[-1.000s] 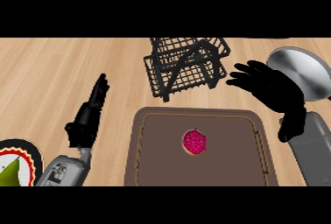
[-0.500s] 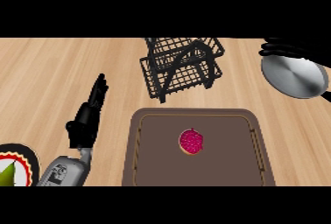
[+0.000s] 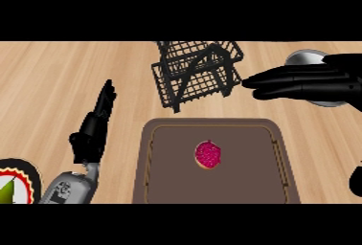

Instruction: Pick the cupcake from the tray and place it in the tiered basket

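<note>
A cupcake (image 3: 208, 154) with pink-red frosting sits near the middle of the brown tray (image 3: 159, 165) at the counter's front. Behind the tray stands the black wire tiered basket (image 3: 196, 72), holding nothing that I can see. My right hand (image 3: 314, 82) comes in from the right edge, open, fingers straight and pointing left toward the basket's right side, well above and behind the cupcake. At the left of the tray my left hand (image 3: 94, 125) rests open on the counter, fingers pointing away from me.
A round metal lid or pan (image 3: 308, 58) lies at the back right, mostly hidden behind my right hand. A plate (image 3: 14, 184) with a red and black rim shows at the lower left corner.
My right hand swung out toward the back right, then came back leftward; it now points at the basket's right side. The cupcake and my left hand have not moved.
</note>
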